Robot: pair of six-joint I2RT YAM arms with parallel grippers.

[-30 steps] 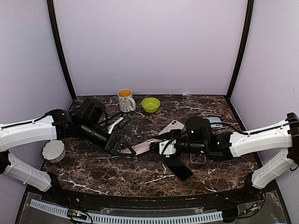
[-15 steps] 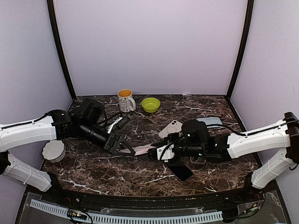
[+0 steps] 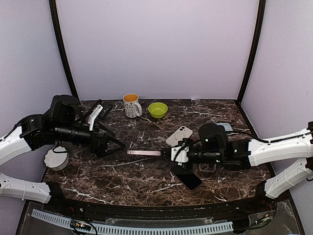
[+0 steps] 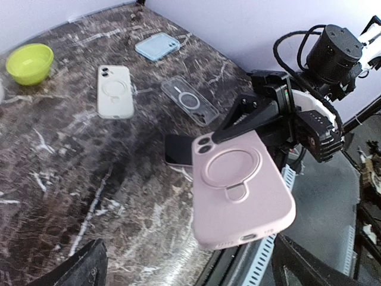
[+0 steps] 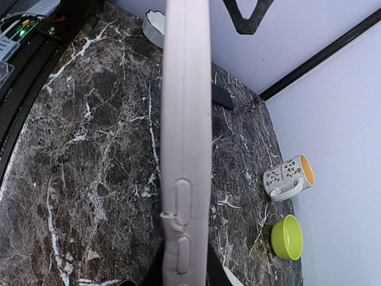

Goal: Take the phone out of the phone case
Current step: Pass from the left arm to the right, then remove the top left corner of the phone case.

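Note:
The pink phone case (image 3: 145,152) hangs level above the table's middle, held by its right end in my right gripper (image 3: 166,153), which is shut on it. In the right wrist view the case (image 5: 186,137) shows edge-on with its side buttons, and the gripper (image 5: 184,277) clamps its near end. In the left wrist view the case's back (image 4: 238,193) faces the camera. I cannot tell whether a phone is inside. My left gripper (image 3: 121,145) is open and empty, clear of the case's left end, with the dark fingers (image 4: 77,268) spread wide.
A black phone (image 3: 186,178) lies flat below the right gripper, also in the left wrist view (image 4: 177,149). A white phone (image 3: 179,134), a clear case (image 4: 189,100) and a blue case (image 4: 157,46) lie on the right. Mug (image 3: 131,105), green bowl (image 3: 157,109), white bowl (image 3: 55,157).
My left gripper has let go of the pink case, opened and drawn back to the left. The right gripper still holds the case, now free at its left end.

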